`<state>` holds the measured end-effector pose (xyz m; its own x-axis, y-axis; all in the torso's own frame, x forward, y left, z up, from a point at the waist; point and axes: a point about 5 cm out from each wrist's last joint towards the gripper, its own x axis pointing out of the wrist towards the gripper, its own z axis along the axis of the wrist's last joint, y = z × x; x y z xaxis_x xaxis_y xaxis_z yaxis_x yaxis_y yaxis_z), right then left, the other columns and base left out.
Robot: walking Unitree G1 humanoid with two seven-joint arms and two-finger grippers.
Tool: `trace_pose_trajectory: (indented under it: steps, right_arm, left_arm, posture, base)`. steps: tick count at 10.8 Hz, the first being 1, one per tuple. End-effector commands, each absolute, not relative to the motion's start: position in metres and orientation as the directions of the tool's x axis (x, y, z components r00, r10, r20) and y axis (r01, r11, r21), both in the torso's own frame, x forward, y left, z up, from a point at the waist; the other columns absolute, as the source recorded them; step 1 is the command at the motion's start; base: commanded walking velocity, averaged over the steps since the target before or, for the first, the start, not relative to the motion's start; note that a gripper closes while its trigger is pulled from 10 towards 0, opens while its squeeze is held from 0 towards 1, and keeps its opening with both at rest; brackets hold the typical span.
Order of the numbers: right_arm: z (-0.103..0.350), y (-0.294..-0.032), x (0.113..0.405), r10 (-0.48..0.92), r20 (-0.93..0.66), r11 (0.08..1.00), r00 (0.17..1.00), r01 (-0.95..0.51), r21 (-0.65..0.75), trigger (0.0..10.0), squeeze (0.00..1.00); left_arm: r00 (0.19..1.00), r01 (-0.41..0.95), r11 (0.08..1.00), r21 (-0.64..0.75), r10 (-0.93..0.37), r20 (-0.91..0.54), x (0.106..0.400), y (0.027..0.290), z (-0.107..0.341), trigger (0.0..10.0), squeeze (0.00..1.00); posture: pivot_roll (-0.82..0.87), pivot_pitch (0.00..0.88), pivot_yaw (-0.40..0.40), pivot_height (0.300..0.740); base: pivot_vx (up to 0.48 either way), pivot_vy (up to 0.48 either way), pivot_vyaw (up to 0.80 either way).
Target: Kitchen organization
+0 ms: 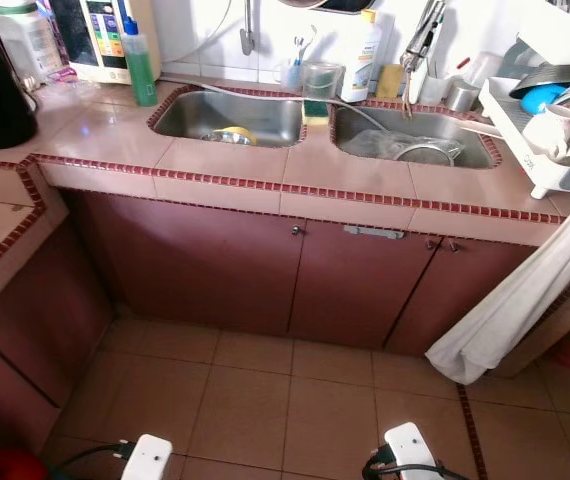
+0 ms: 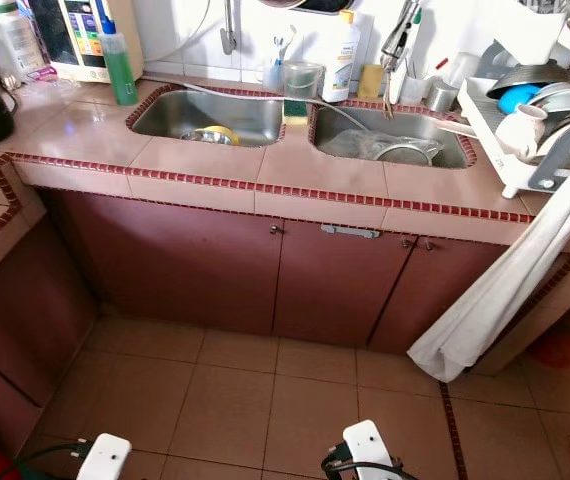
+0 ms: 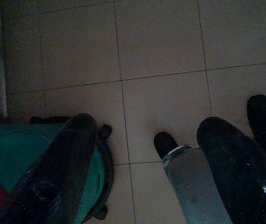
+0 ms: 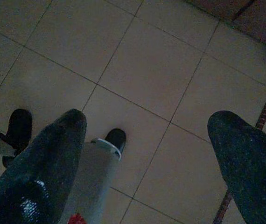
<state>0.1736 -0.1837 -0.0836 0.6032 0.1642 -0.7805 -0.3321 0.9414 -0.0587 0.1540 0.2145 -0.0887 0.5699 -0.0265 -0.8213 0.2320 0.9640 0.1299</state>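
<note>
Hanging low over the tan tiled floor, the left gripper and right gripper are held spread and empty. Dishes are seen in the double steel sink and white drying rack; progress cannot be judged.

Both arms hang low at the robot's sides, wrists pointing down toward the floor. The left pincer has its two black fingers spread apart, holding nothing. The right pincer is likewise spread wide and empty.
</note>
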Motion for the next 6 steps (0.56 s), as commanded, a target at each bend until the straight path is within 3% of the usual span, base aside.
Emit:
trace_pose_trajectory:
  steps: [1,6]
  right_arm:
    - [-0.084,-0.19,0.171,0.147,-0.781,0.944,0.607,-0.321,-0.072,10.0,0.0]
    - [-0.088,-0.194,0.161,0.133,-0.801,0.947,0.584,-0.312,-0.07,10.0,0.0]
  left_arm:
    - [0.564,0.234,0.965,0.122,-0.032,-0.825,0.152,0.215,-0.089,10.0,0.0]
    - [0.547,0.237,0.964,0.122,-0.028,-0.837,0.147,0.217,-0.091,10.0,0.0]
  posture:
    - [-0.11,0.0,-0.03,0.74]
    - [-0.11,0.0,-0.029,0.74]
  base:
    - [0.0,-0.405,0.0]
    - [0.0,-0.397,0.0]
